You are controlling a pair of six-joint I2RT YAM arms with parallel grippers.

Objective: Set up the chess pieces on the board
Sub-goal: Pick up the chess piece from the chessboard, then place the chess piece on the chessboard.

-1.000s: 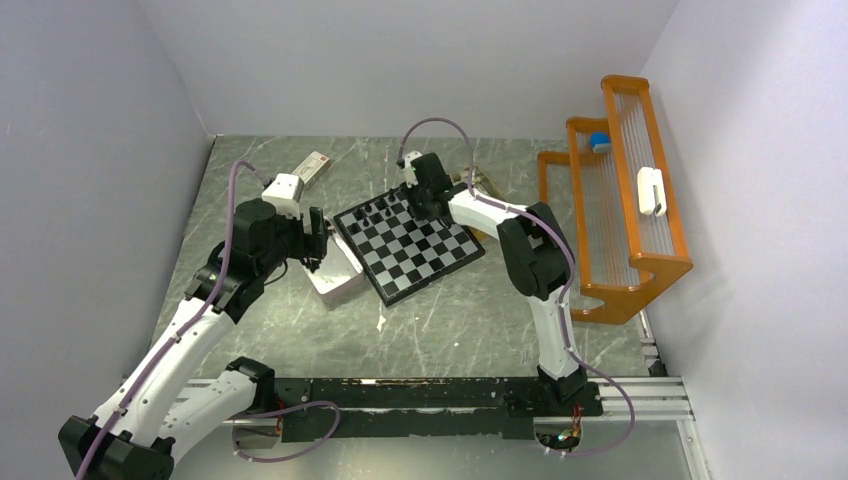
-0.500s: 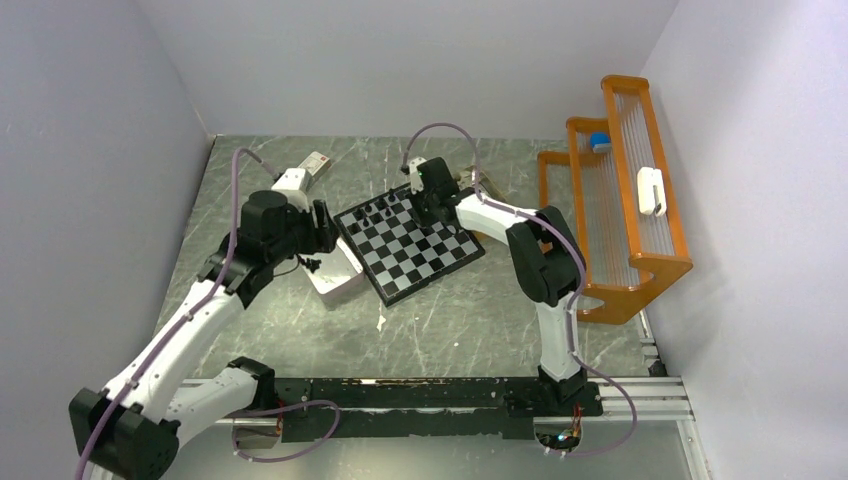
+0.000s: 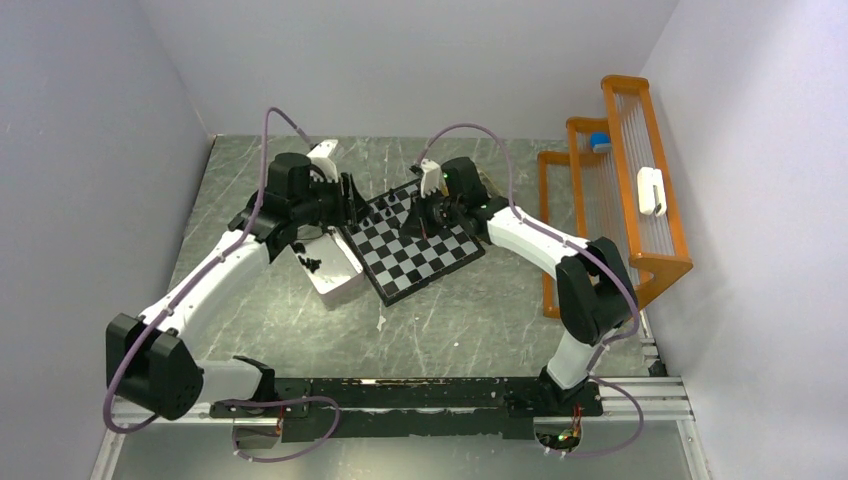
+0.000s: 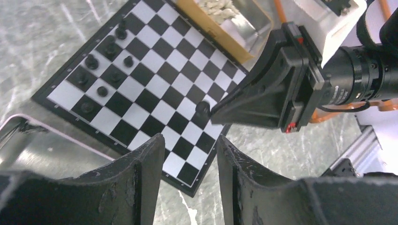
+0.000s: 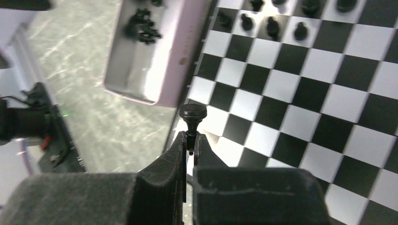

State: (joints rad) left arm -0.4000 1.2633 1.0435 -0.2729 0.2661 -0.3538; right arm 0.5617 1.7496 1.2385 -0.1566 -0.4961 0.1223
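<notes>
The board (image 3: 432, 262) lies tilted at mid-table. Several black chess pieces (image 3: 384, 210) stand along its far-left edge, also seen as black pieces (image 4: 104, 51) in the left wrist view. My right gripper (image 5: 191, 137) is shut on the stem of a small black pawn (image 5: 193, 112), held above the board (image 5: 305, 93) near its edge. The left wrist view shows this pawn (image 4: 202, 108) at the right gripper's tip. My left gripper (image 4: 188, 140) hovers open over the board's left corner (image 3: 350, 200), with nothing between its fingers (image 4: 141, 178).
A white box (image 3: 338, 286) with loose black pieces (image 5: 142, 24) sits left of the board. A tan tray of cream pieces (image 4: 225, 14) lies behind the board. An orange rack (image 3: 625, 215) stands at the right wall.
My left arm swung from the box toward the board's far-left corner, its jaws narrowing. My right gripper shut on a black pawn and shifted over the board, its elbow swinging right.
</notes>
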